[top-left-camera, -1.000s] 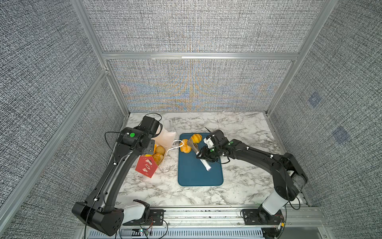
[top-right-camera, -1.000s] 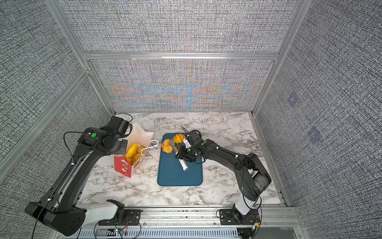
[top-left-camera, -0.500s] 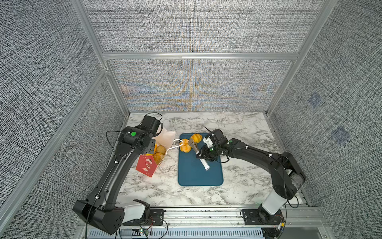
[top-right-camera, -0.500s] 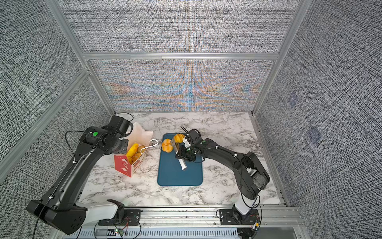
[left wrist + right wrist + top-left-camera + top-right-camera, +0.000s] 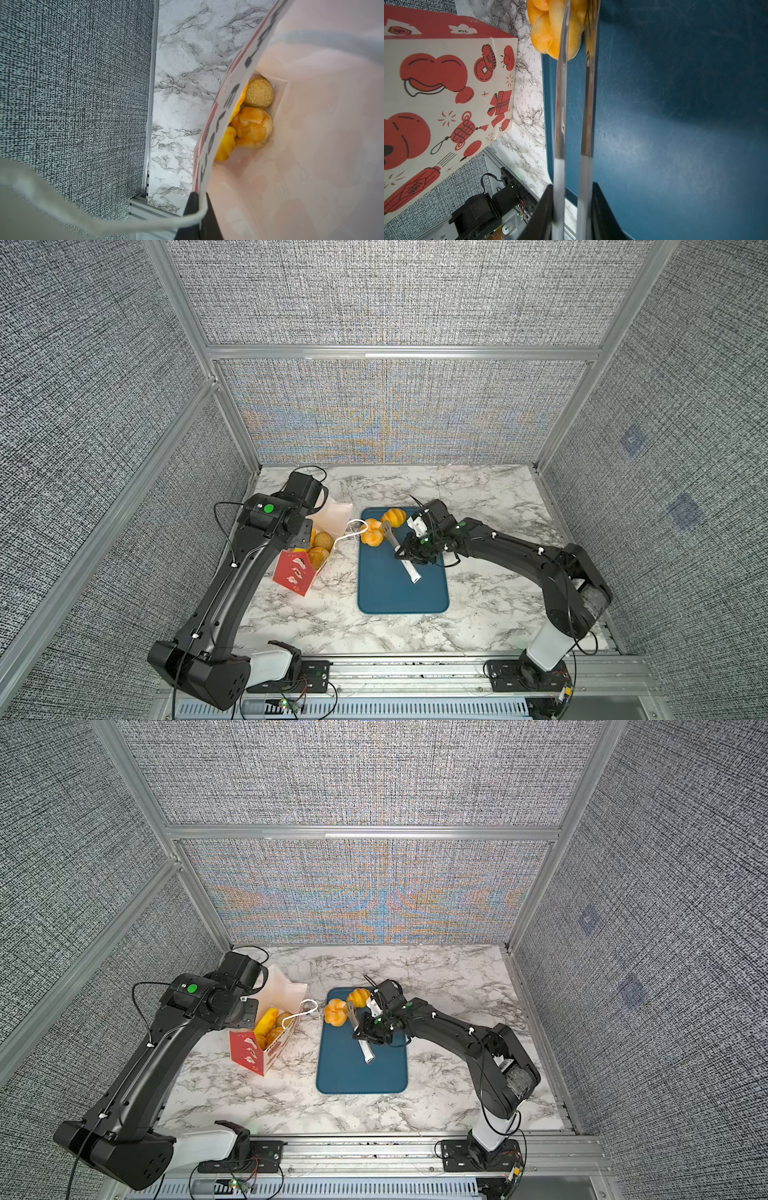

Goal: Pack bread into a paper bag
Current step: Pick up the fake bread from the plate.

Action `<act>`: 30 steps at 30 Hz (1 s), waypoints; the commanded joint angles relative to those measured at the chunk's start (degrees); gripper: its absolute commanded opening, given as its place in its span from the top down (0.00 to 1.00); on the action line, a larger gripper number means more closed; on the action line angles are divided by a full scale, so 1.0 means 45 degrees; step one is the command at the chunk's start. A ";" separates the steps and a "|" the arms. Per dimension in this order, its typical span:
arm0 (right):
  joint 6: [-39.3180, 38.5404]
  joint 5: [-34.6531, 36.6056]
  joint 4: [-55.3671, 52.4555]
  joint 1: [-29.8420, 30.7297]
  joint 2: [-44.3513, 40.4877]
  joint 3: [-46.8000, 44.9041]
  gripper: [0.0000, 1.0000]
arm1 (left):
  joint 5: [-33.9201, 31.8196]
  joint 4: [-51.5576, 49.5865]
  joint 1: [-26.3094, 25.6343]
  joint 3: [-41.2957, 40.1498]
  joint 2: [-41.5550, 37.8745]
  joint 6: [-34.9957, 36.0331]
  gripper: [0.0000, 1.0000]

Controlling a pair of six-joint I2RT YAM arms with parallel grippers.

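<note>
the tongs point(image 5: 409, 570) run forward and left from the right pincer point(image 5: 572, 187), which hangs over the tray point(image 5: 399, 593). at their tips, one roll point(image 5: 371, 532) lies on the tray — a second roll point(image 5: 393, 517) just behind it, ahead of the pincer. further left, off the tray, the paper bag point(image 5: 296, 572) sits on the counter point(image 5: 332, 626) with bread point(image 5: 320, 545) inside, its rim in the left pincer point(image 5: 199, 199).

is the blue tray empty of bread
No, a knot roll and a second roll lie at the far end of the blue tray.
</note>
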 commanded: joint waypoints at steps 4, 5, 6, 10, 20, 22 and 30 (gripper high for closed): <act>-0.0124 -0.0345 0.0557 0.0029 0.0001 0.0262 0.80 | -0.0155 0.0150 -0.0009 0.0051 -0.0037 0.0061 0.98; -0.0129 -0.0345 0.0550 0.0036 -0.0018 0.0263 0.81 | -0.0155 0.0151 -0.0011 0.0066 -0.0031 0.0066 0.98; -0.0129 -0.0345 0.0550 0.0042 -0.0021 0.0275 0.82 | -0.0146 0.0159 -0.0009 0.0070 -0.0012 0.0074 0.98; -0.0187 -0.0297 0.0366 0.0028 -0.0180 0.0307 0.83 | -0.0185 0.0129 -0.0009 0.0147 0.0002 0.0061 0.98; -0.0330 0.0086 -0.0198 -0.0049 -0.0986 0.0292 0.85 | -0.0174 0.0134 -0.0009 0.0245 0.0031 0.0070 0.98; -0.0400 0.0171 -0.0409 -0.0135 -0.1205 0.0338 0.85 | -0.0145 0.0143 -0.0009 0.0266 0.0043 0.0042 0.98; -0.0546 0.0414 -0.1257 -0.0755 -0.2352 0.0713 0.85 | -0.0060 0.0113 -0.0009 0.0412 0.0149 0.0022 0.98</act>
